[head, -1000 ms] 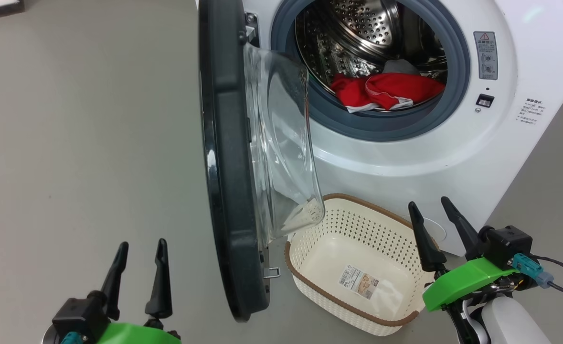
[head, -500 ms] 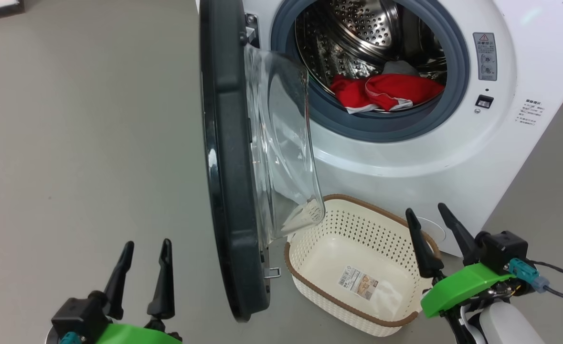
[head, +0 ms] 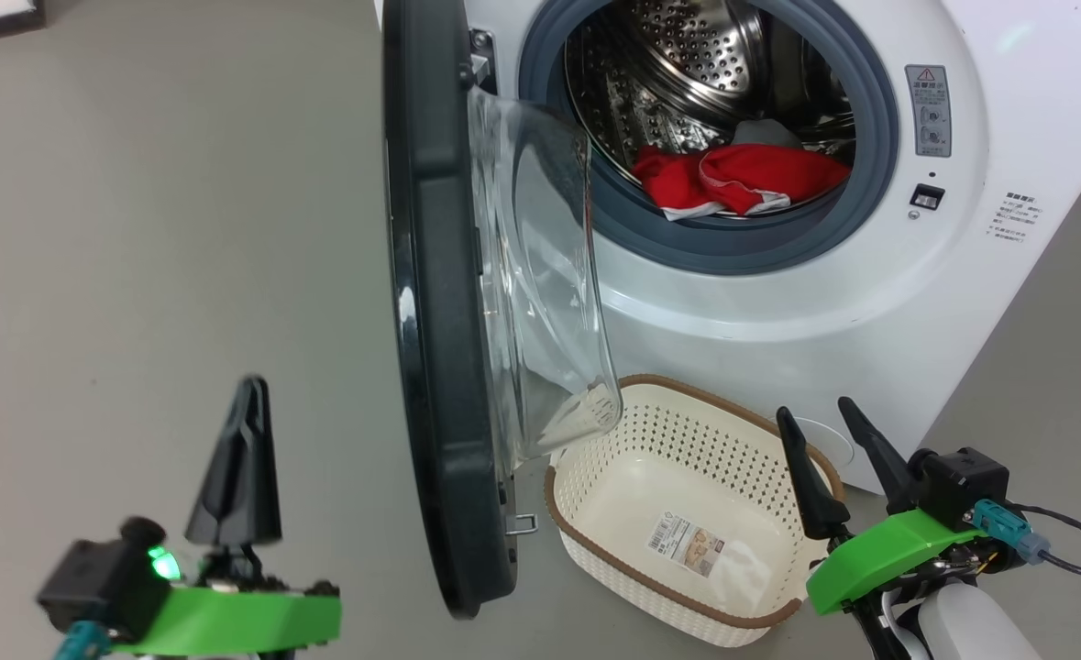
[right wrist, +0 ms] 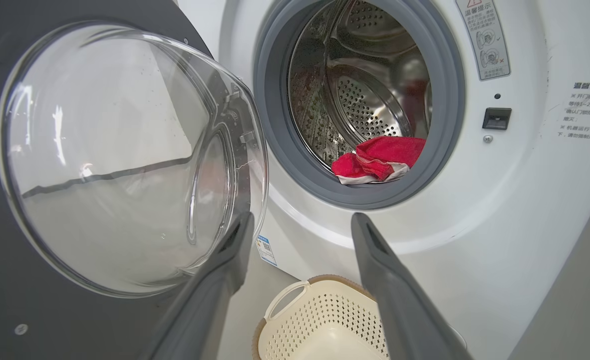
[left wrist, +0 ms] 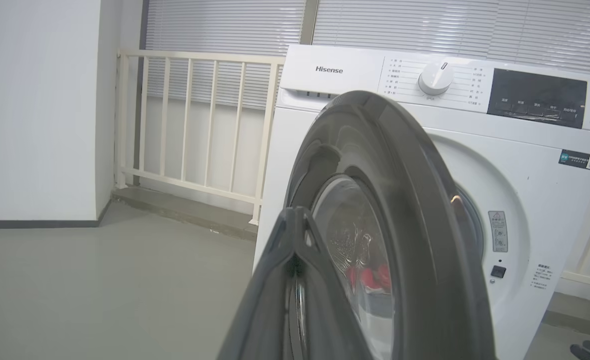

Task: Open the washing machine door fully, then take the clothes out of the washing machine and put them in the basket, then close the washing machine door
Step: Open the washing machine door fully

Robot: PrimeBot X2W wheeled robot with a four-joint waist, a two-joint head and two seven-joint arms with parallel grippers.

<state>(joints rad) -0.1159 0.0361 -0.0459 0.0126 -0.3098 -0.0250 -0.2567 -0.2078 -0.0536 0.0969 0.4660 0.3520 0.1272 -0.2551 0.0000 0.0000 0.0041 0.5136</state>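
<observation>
Drum [head: 687, 73]: red clothes [head: 742, 179], top of frame.
Basket [head: 687, 431]: one label [head: 687, 543], lower middle.
My left fingers [head: 242, 458]: clenched, empty.
My right fingers [head: 801, 477]: released.

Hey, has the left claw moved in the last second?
Yes. The left claw has shut and risen up the head view, its tips now higher against the door rim, which stayed put.

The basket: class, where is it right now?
In the head view the basket sits empty on the floor at lower centre-right, before the washing machine, just right of the open washing machine door, with the right gripper at its right end.
</observation>
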